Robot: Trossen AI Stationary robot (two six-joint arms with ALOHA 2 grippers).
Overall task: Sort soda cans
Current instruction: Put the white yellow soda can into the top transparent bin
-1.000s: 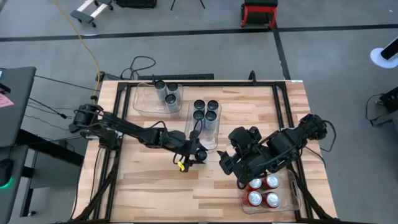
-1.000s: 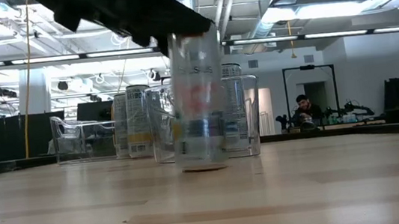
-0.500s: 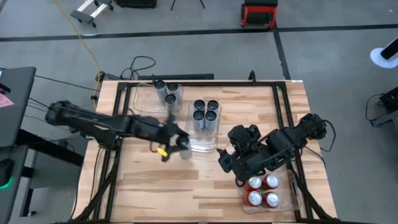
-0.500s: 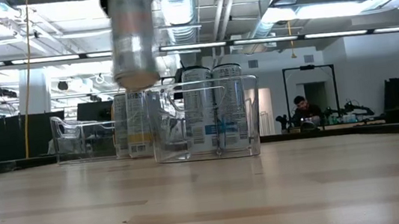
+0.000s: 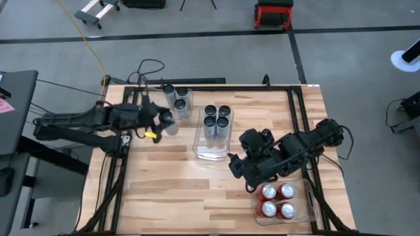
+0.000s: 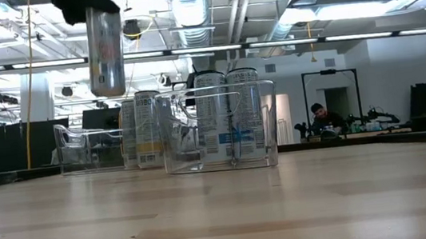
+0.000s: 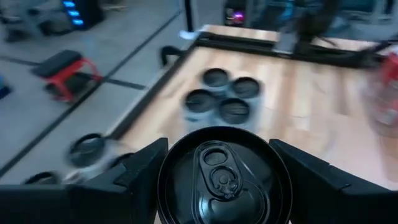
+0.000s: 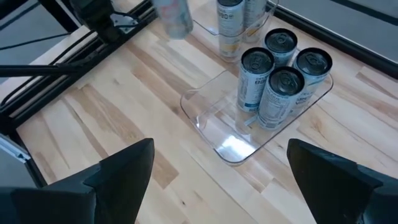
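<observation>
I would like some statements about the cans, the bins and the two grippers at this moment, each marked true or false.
1. The left gripper holds a can in the air above the table. True.
2. The middle bin holds two cans. False: four cans stand in it.
3. The red cans stand in a bin near the right arm. True.
4. The right gripper grips a red can. False: it is open and holds nothing.
5. The bin at the far left already has cans in it. True.
</observation>
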